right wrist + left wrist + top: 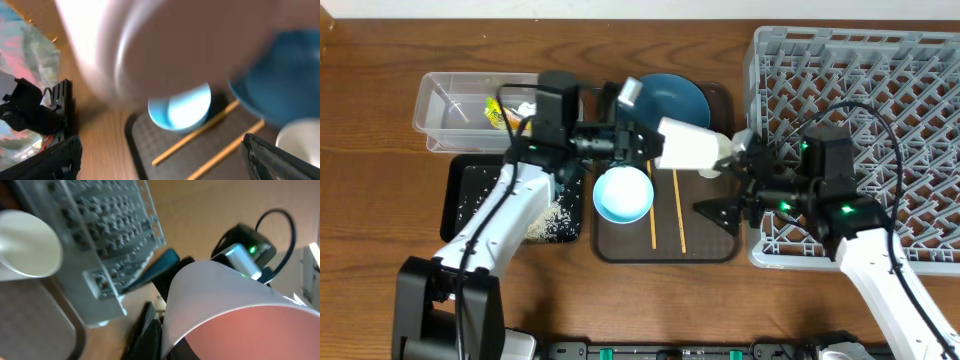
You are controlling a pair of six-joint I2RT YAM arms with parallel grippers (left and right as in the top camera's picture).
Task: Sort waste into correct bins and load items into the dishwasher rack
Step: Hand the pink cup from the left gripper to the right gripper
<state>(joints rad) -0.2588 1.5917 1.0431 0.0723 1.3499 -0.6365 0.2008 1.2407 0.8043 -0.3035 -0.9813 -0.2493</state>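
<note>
Rigidity, low weight and a smooth, slippery, breakable wall are likely in the pinkish cup [685, 143], held sideways by its rim in the closed left pincer [650, 140] just beside the dishwasher rack [880, 80]; the empty, fully spread right pincer [732, 178] should clasp its body.

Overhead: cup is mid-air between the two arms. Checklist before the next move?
1. Grip: left gripper shut on the pinkish cup, which is held sideways above the brown tray: ok.
2. Receiver: right gripper open, jaws wide by the cup's free end: ok.
3. Right gripper actually straddling the cup: cannot tell, its wrist view is blurred.
4. Drop zone: dishwasher rack shows bare pegs beside the right arm: ok.
5. Below the cup: light blue bowl and chopsticks rest on the tray, not gripped: ok.
</note>
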